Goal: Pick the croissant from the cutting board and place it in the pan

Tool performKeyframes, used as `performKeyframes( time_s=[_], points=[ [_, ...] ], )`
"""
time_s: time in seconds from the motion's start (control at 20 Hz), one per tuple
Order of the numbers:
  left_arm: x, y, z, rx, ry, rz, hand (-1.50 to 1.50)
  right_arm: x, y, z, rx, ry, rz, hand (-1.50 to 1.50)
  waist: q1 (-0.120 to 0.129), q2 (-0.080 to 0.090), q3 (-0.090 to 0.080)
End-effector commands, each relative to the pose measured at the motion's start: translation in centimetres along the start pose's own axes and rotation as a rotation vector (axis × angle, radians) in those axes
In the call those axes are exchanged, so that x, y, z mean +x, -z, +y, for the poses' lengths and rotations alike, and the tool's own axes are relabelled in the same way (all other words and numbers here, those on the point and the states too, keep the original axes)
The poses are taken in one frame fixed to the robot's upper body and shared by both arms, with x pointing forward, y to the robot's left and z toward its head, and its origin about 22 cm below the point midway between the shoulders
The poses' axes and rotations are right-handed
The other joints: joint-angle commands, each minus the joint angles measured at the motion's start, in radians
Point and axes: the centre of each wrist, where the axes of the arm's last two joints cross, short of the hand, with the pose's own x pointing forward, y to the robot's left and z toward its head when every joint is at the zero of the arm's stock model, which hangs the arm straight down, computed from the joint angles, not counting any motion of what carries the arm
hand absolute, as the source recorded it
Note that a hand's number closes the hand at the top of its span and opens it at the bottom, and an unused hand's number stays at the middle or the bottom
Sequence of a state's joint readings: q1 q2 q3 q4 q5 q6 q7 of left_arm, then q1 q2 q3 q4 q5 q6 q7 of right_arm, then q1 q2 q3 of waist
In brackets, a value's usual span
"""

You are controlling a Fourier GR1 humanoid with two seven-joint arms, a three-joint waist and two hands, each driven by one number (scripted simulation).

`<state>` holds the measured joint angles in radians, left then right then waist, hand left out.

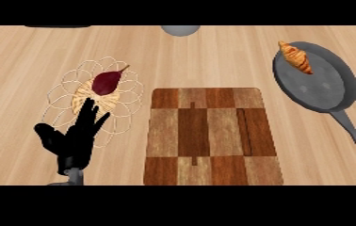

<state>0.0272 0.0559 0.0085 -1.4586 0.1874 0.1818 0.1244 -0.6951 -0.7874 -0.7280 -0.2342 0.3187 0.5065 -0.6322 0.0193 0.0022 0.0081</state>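
The golden croissant [296, 57] lies inside the grey pan [319, 91] at the right, near its upper left rim. The pan's handle runs toward the lower right edge. A checkered wooden cutting board [208, 136] fills the middle of the counter with nothing on it. My left hand [73, 138] shows at the lower left, open, fingers pointing up over the edge of a wire basket. My right hand is out of view.
A flower-shaped wire basket [66, 84] at the left holds a dark red sweet potato [106, 82]. A grey round object [181, 29] sits at the counter's far edge, and a dark shape [59, 26] shows at the top left.
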Motion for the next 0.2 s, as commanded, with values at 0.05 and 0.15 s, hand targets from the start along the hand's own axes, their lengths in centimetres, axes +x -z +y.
performKeyframes(
  time_s=[0.05,0.15],
  points=[
    [-1.2,-0.8,0.3,0.005,0.013,0.057,0.0,-0.4,-1.6,-1.3,0.035,0.043,-0.022,-1.5,-0.01,0.0,-0.007],
    [-1.2,-1.5,0.7,0.01,0.014,0.066,0.0,-0.5,-1.9,-1.5,0.015,0.02,-0.012,-1.5,-0.008,0.0,-0.007]
  ],
)
